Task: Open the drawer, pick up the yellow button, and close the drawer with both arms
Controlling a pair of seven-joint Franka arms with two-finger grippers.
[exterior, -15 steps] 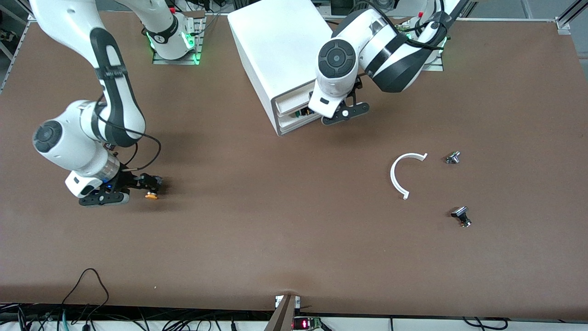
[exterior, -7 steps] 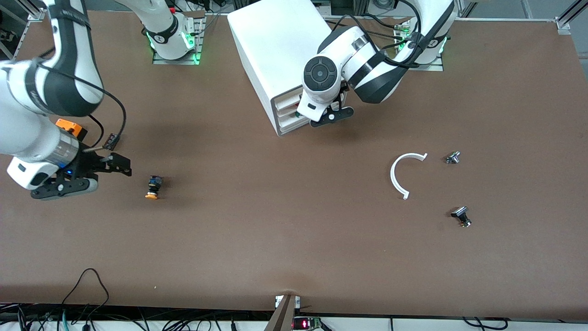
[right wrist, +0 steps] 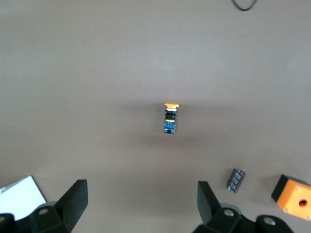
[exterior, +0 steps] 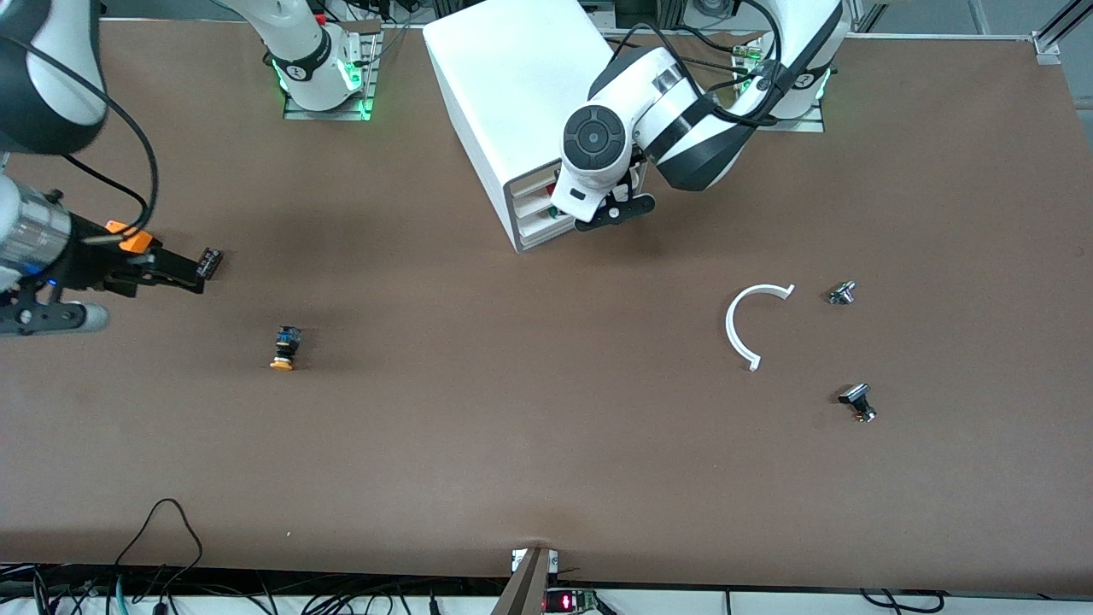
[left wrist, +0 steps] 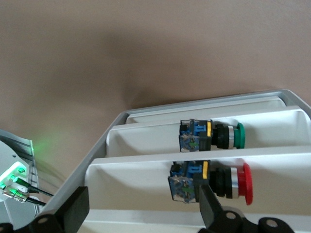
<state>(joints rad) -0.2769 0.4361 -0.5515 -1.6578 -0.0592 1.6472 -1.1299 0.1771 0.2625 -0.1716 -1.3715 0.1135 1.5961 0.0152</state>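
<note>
The button [exterior: 283, 348] lies on its side on the bare table toward the right arm's end, orange cap toward the front camera; the right wrist view shows the button [right wrist: 169, 118] well away from that gripper's fingers. My right gripper [exterior: 184, 278] hangs open and empty above the table near that end. The white cabinet [exterior: 504, 85] stands at the back middle. Its top drawer [exterior: 529, 184] sits almost flush with the front. My left gripper [left wrist: 141, 213] is open at the trays' front, holding nothing. A red-capped button [left wrist: 214, 182] and a green-capped one [left wrist: 214, 136] lie in two trays.
A white C-shaped strip [exterior: 741, 329] and two small dark parts [exterior: 841, 293] [exterior: 856, 403] lie toward the left arm's end. Cables hang along the table's front edge [exterior: 162, 530]. An orange box [right wrist: 294, 196] lies on the table below my right gripper.
My right gripper has drawn back and up from the button, which stays where it lay. My left gripper has moved in against the cabinet, and the top drawer has slid inward.
</note>
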